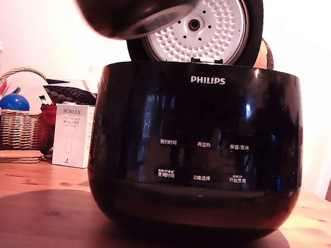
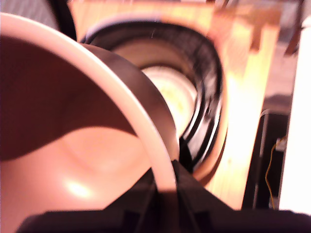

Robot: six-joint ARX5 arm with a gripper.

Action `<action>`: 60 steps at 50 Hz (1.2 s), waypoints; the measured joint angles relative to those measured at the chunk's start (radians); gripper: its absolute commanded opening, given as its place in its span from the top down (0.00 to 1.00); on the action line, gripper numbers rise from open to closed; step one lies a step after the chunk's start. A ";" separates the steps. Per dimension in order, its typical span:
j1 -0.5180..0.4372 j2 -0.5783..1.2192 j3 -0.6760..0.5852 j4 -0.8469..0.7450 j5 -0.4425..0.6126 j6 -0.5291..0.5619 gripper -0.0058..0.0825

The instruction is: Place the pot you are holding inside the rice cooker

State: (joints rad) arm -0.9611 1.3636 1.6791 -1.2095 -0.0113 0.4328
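While clamped on its rim, end effector (image 2: 165, 194) holds pot (image 2: 73, 145) | above rice cooker (image 1: 195, 150)

The large glossy black rounded rice cooker (image 1: 195, 152) bears a white "PHILIPS" logo near its upper rim, and below that logo two rows of three small white Chinese button labels, too small to read surely. Beside the cooker, a small white cardboard box (image 1: 72, 135) reads "PORLEX".

pot (image 1: 129, 7) tilted above rice cooker (image 1: 195, 150); lid (image 1: 206, 26) open
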 measured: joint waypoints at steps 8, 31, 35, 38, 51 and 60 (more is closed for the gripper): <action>-0.006 0.017 0.008 0.003 0.030 0.019 0.96; -0.041 0.193 0.167 -0.069 0.074 0.103 0.96; -0.047 0.229 0.212 -0.108 0.074 0.130 0.96; -0.047 0.259 0.243 -0.137 0.077 0.156 0.96; -0.046 0.373 0.275 -0.172 0.075 0.183 0.96; -0.046 0.393 0.278 -0.172 0.067 0.203 0.96</action>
State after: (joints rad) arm -1.0073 1.7569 1.9572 -1.3811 0.0555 0.6357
